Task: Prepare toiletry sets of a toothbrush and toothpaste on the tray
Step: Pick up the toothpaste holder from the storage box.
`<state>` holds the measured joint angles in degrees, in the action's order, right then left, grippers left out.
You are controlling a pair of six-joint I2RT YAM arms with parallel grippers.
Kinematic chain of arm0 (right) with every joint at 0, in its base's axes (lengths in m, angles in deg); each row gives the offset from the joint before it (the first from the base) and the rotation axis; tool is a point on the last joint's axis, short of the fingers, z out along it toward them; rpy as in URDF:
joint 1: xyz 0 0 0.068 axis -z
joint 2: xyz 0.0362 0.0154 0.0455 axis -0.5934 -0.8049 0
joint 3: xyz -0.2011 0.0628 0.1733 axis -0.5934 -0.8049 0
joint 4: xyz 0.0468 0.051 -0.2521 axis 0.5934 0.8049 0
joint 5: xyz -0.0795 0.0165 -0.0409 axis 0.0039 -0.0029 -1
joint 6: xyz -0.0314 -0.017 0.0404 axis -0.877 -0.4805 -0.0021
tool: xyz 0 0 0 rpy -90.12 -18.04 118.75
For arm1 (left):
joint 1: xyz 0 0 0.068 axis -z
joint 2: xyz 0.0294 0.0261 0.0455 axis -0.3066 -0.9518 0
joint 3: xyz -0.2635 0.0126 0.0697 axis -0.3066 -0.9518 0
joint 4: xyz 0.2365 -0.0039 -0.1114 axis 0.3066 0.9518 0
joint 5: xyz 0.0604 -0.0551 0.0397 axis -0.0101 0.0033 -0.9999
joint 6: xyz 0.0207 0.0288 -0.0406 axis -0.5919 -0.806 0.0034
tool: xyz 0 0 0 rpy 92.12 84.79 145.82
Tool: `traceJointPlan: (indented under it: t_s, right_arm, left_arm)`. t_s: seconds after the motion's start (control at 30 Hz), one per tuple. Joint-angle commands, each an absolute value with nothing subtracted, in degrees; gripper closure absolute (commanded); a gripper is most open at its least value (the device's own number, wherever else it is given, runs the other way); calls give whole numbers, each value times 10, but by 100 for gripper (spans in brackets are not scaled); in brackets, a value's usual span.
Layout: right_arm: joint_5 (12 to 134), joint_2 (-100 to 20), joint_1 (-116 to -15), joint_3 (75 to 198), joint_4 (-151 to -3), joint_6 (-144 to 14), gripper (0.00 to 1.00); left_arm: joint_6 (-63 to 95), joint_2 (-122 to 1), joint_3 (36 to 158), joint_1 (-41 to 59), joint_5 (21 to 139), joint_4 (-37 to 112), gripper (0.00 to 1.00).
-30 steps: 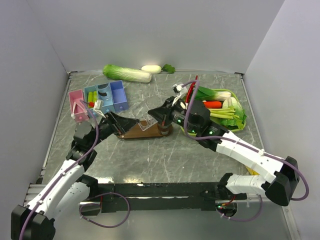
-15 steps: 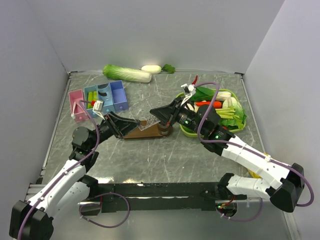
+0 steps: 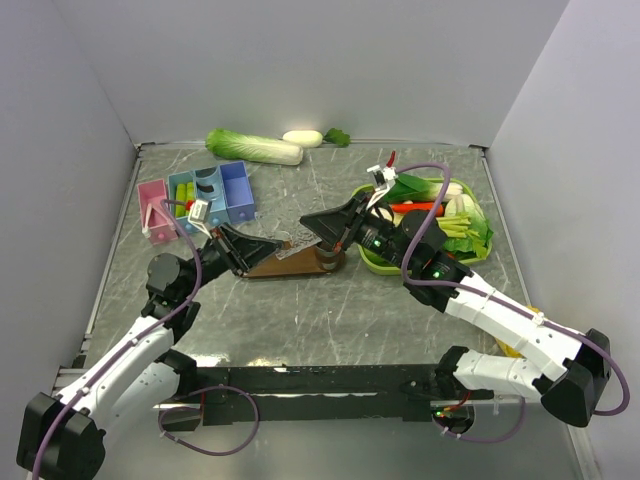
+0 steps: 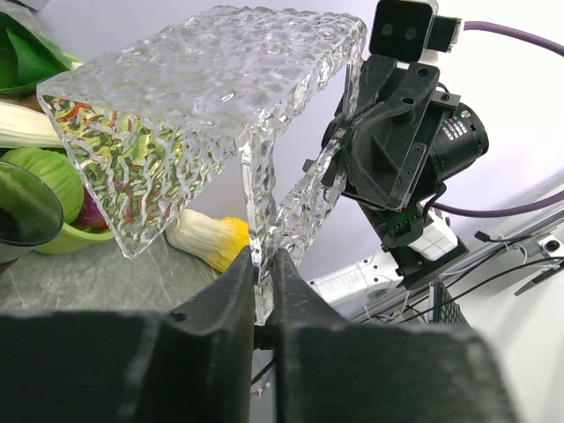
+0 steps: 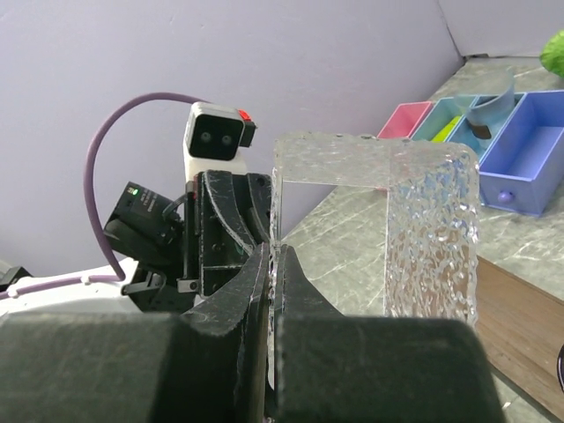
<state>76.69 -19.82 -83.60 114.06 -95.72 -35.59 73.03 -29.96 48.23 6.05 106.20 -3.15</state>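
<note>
Grey marbled tabletop (image 3: 330, 320) runs out ahead of my two arms, with the tray (image 3: 262, 268) lying across its middle and a dark tumbler (image 3: 330, 258) on the tray's right end. A second ago my left pincer (image 3: 272, 245) stood spread beside the clear pebbled holder (image 3: 290, 248). Now its fingers have come together on one thin wall, and my wrist view shows that wall nipped between them. My right pincer (image 3: 305, 220) has stayed pressed shut on the other edge of that same wall, though it has swung up a little. So both hold the holder over the tray's middle — whether it touches the wood I cannot tell.

I read this as a two-handed grip for placing the holder before any set is laid out. The toothpaste (image 3: 183, 193) sits as light-green bits in the blue compartment box (image 3: 238, 190), well to the left. Thin white sticks in the pink box (image 3: 150, 200) beside it may be the toothbrush (image 3: 157, 220) stock — too small to be sure. Neither is on the tray yet.
</note>
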Motion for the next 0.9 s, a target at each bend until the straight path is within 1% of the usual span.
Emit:
traceJointPlan:
  t_s: [0.0,0.07,0.17,0.23,0.27,0.3,0.33,0.37,0.4,0.47,0.5,0.6,0.7,0.87]
  right_arm:
    - [752,-200,-832,1147,-965,-365,100]
    - [744,-203,-832,1147,-954,-373,100]
    - [729,-206,-832,1148,-933,-384,96]
    - [722,-206,-832,1151,-916,-395,90]
    - [714,-206,-832,1154,-898,-400,87]
    - [708,-205,-832,1156,-886,-404,80]
    - [700,-204,-832,1157,-878,-413,75]
    - [690,-203,-832,1158,-870,-416,71]
    - [683,-200,-832,1160,-851,-422,64]
    - [672,-200,-832,1166,-831,-436,57]
    - [660,-197,-832,1169,-811,-441,50]
    - [626,-190,-833,1183,-779,-464,41]
    - [615,-185,-833,1192,-733,-487,38]
    - [648,-213,-835,1213,-686,-482,39]
  left_arm:
    - [723,-290,491,67,1068,-63,95]
    - [715,-288,488,67,1064,-57,99]
    - [696,-279,486,67,1044,-26,99]
    - [684,-271,486,67,1030,13,99]
    - [671,-269,487,67,1023,32,99]
    - [665,-267,487,67,1007,51,99]
    - [659,-269,490,67,1000,87,99]
    - [649,-271,490,66,996,94,99]
    - [648,-275,485,66,999,94,99]
    - [651,-277,479,66,999,85,99]
    - [651,-279,475,67,998,84,99]
    - [642,-281,473,66,992,100,99]
    - [633,-280,471,66,982,116,99]
    - [619,-285,467,66,977,133,99]
